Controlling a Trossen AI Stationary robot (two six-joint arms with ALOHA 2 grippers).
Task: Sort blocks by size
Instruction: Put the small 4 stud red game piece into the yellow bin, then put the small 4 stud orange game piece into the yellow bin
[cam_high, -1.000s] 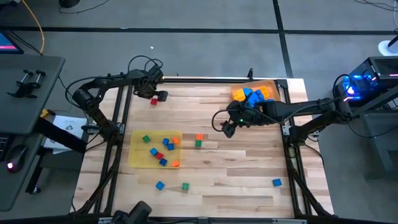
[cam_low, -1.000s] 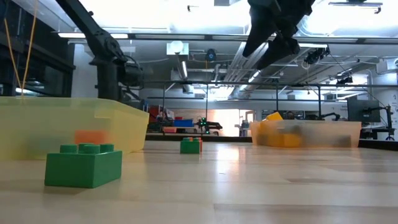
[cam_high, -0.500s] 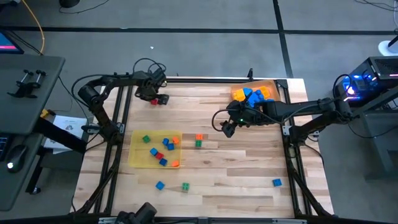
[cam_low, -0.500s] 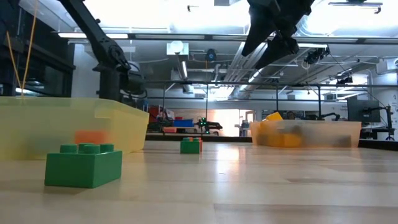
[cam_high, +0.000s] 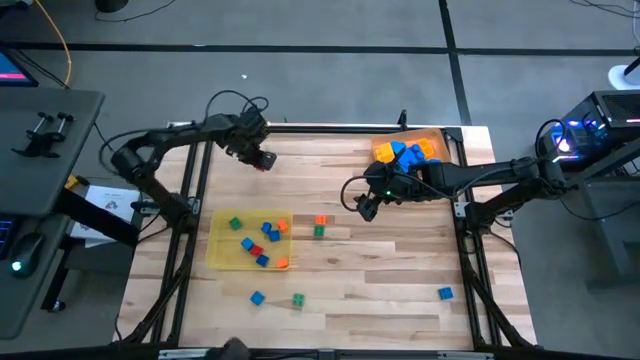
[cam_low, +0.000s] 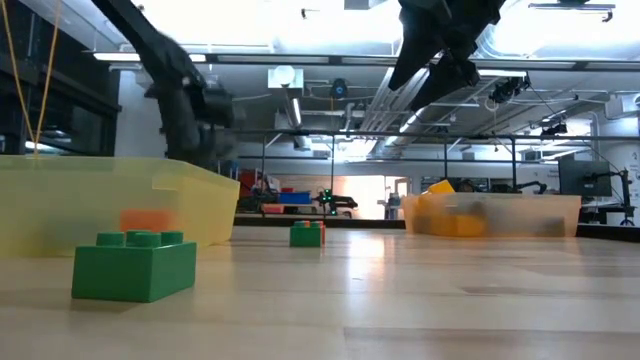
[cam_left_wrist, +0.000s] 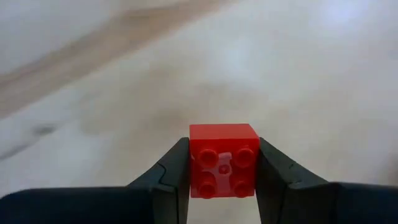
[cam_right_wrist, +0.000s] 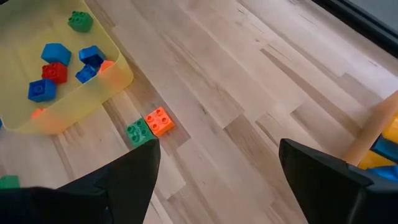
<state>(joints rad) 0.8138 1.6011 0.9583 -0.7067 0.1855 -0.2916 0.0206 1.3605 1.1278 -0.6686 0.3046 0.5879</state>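
A pale wooden table (cam_high: 380, 270) is seen in a workshop. A red block (cam_left_wrist: 223, 160) is clamped by the left gripper (cam_high: 262, 160); the right gripper (cam_high: 366, 208) is spread, empty. The left arm is blurred in the low view.

Wooden surface (cam_high: 380, 270) with light planks, framed by dark rails. Yellow translucent tray (cam_high: 221, 256) sits left of centre; orange translucent tray (cam_high: 432, 134) at the far right corner. Grey floor all around. Dark side desk (cam_high: 40, 150) at left carries a computer mouse (cam_high: 27, 248). Electronics box (cam_high: 590, 125) at right, lit blue.
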